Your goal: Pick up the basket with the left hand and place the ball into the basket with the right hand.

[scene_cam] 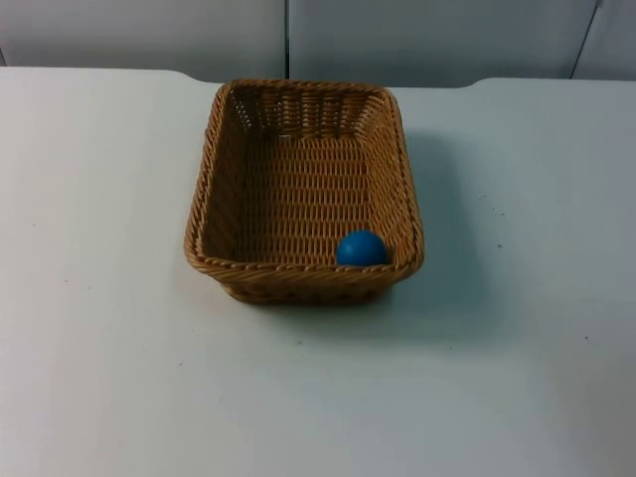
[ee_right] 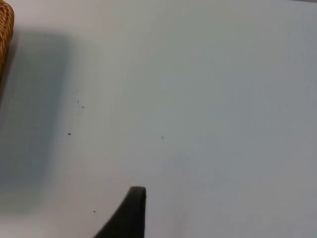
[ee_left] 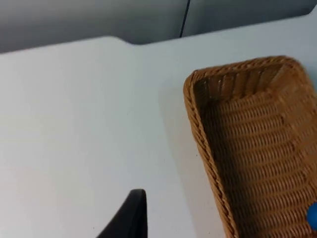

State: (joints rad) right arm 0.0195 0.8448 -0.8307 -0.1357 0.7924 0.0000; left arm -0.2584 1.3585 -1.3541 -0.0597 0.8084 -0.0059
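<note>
Nearest us in the top view lies bare white counter (scene_cam: pixel 318 397), then the near rim of the wicker basket (scene_cam: pixel 298 270), which sits flat on the counter. We note the blue ball (scene_cam: pixel 361 247) already inside it, resting on the basket floor against the near wall, toward the right-hand corner.

Left gripper (ee_left: pixel 130 218): one dark fingertip visible in its wrist view, hanging over open counter beside the basket's left wall, apart from it. Right gripper (ee_right: pixel 128 215): one fingertip likewise, over plain counter, with an edge of the basket (ee_right: pixel 5 34) off to the side, well apart. For both, we cannot tell whether the jaws stand apart or together.

Risks, as we judge them:
- A lift by the left rim alone would tilt the basket; the ball would probably roll along the floor, and could hop the low wall if the tilt is sharp.
- A jaw closing on the woven rim off-centre may slip, dropping the basket.
- A sideways nudge from the left fingertip would slide the basket.
</note>
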